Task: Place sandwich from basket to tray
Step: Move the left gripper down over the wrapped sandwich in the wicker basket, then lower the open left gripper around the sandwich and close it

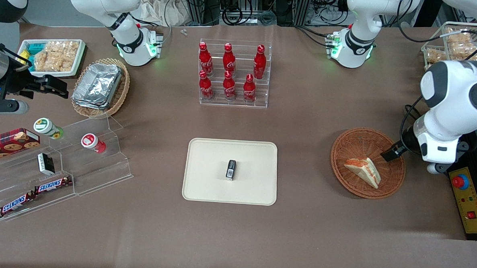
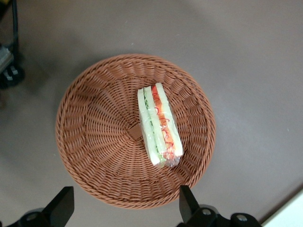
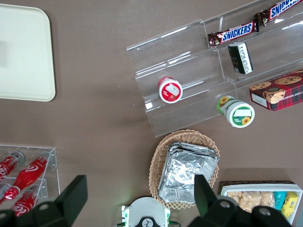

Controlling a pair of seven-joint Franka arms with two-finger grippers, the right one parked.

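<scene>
Gripper (image 2: 123,208) open above sandwich (image 2: 159,125) in basket (image 2: 90,142); small black pkt (image 1: 231,169) on tray (image 1: 204,185)

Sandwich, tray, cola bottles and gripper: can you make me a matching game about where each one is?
Things:
1. sandwich
2. small dark packet
3. cola bottles
4. gripper

Places:
A. on the cream tray
B. on a clear stepped rack
C. lying in the brown basket
D. open, above the basket

Pairs: 1-C, 2-A, 3-B, 4-D
</scene>
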